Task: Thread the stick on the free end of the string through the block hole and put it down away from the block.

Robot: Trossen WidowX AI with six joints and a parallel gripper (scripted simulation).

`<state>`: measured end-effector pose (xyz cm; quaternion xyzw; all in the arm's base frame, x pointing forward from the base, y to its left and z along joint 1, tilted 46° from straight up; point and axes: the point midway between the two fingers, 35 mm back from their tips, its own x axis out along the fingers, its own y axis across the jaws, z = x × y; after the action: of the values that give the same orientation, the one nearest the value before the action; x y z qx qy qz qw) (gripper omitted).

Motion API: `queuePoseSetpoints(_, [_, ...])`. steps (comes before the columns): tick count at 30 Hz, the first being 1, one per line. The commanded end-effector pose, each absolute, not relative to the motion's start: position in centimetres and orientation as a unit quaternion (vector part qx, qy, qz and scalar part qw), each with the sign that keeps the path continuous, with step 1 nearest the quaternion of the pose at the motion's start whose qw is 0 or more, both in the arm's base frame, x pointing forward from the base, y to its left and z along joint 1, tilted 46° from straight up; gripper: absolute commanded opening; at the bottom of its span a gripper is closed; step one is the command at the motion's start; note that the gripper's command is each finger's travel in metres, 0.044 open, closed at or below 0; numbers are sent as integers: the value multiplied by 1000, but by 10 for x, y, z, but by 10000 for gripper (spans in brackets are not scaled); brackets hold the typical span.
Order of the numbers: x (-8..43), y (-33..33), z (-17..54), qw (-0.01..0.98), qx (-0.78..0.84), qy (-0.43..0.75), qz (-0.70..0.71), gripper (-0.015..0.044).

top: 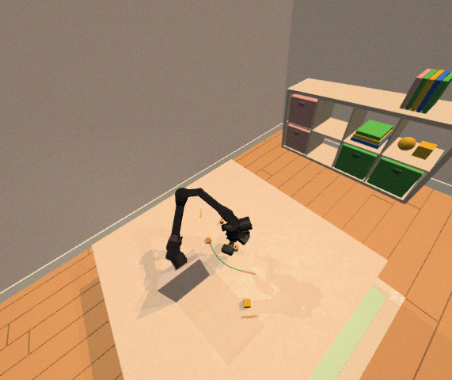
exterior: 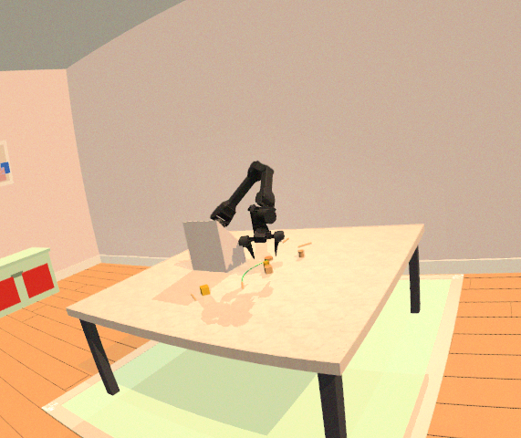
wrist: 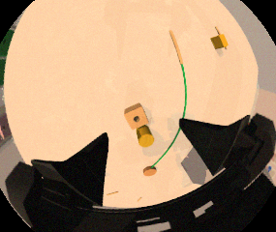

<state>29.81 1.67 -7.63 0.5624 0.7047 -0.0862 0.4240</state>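
My gripper (exterior: 265, 256) (wrist: 144, 130) is open and empty, above the table over the wooden block and button area. The wooden block (top: 235, 247) (exterior: 268, 269) (wrist: 133, 110) stands on the table, its dark hole showing in the wrist view. The round button (top: 207, 240) (exterior: 268, 258) (wrist: 149, 171) lies on the table. The green string (top: 219, 260) (exterior: 249, 270) (wrist: 186, 92) curves from it, outside the block, to the thin stick (top: 248, 272) (exterior: 242, 286) (wrist: 175, 46), which lies on the table. In the wrist view the right fingertip overlaps the string's line.
A yellow cylinder (exterior: 265, 263) (wrist: 146, 137) stands close beside the block. A yellow cube (top: 246, 302) (exterior: 204, 289) (wrist: 218, 42) has a loose stick (top: 249, 316) (exterior: 193, 297) near it. A brown cylinder (exterior: 300, 253) and loose sticks lie farther back. A grey slanted box (top: 184, 279) (exterior: 203, 247) stands near the arm's base.
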Motion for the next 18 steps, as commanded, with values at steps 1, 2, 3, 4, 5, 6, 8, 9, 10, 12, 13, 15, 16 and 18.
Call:
queuePoseSetpoints(1, [300,15,-71,155,688,606,-369,440])
queuePoseSetpoints(2, [300,14,-70,136,692,595,-385,440])
queuePoseSetpoints(3, [300,14,-70,117,696,584,-402,440])
queuePoseSetpoints(4, [300,14,-70,97,699,573,-418,440])
queuePoseSetpoints(5, [300,14,-69,77,701,560,-434,440])
queuePoseSetpoints(6, [300,14,-69,57,703,548,-450,440])
queuePoseSetpoints(8, [300,14,-69,17,705,522,-480,440])
queuePoseSetpoints(9, [300,14,-69,2,705,511,-492,440])
queuePoseSetpoints(10, [300,14,-69,-5,705,506,-496,440])
queuePoseSetpoints(12, [300,14,-69,-6,705,506,-497,440])
queuePoseSetpoints(13, [300,14,-69,-6,705,506,-497,440])
queuePoseSetpoints(15, [300,14,-69,-6,705,506,-497,440])
queuePoseSetpoints(16, [300,14,-69,-6,705,506,-497,440])
queuePoseSetpoints(18, [300,14,-69,-6,705,506,-497,440])
